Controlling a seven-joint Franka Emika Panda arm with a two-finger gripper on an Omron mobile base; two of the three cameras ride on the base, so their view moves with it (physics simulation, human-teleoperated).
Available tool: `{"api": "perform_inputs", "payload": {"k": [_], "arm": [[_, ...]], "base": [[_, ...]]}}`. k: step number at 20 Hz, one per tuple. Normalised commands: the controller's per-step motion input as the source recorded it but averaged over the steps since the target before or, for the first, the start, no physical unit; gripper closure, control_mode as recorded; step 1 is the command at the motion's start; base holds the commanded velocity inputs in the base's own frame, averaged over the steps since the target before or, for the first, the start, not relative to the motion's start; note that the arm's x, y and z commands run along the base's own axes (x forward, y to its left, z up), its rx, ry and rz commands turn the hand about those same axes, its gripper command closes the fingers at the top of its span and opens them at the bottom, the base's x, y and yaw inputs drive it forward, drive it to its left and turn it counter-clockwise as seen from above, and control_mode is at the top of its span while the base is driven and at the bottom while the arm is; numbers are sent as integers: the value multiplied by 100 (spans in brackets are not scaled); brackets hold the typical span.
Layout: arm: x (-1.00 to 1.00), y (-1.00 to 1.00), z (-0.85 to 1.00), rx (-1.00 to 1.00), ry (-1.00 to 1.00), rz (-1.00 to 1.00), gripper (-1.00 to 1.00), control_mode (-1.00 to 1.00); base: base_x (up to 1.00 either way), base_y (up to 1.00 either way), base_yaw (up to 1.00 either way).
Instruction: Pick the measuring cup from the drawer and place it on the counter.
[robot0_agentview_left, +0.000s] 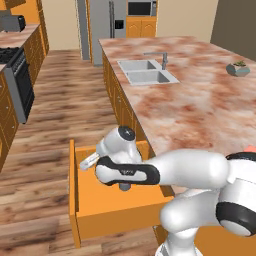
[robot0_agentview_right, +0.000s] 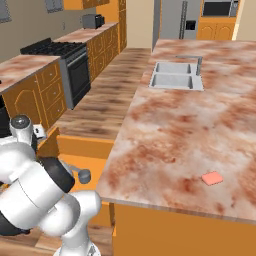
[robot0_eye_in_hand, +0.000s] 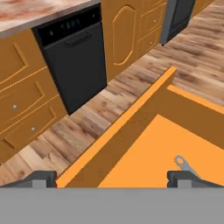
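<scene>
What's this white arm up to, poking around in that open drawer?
The robot's arm is reaching into the open drawer, pulled out below the counter, to fetch the measuring cup lying inside. Its gripper is open and empty over the drawer floor; the cup has not been grasped yet.

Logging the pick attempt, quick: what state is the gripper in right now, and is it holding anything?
Gripper: open, jaws spread wide, holding nothing; it hangs over the open orange wooden drawer.
</scene>
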Motion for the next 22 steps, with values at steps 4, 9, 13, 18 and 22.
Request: {"api": "perform_inputs", "payload": {"k": [4, 9, 13, 18, 22], "arm": [[27, -87, 100, -4, 12, 0, -100, -100], [7, -76, 90, -24, 42, 0, -100, -100], [19, -31, -7, -65, 64, 0, -100, -100], [19, -12, -49, -63, 51, 1, -100, -100], [14, -10, -90, -31, 15, 7, -100, -100]], "base": [[0, 0, 0], [0, 0, 0], [0, 0, 0], [0, 0, 0], [0, 0, 0]]}}
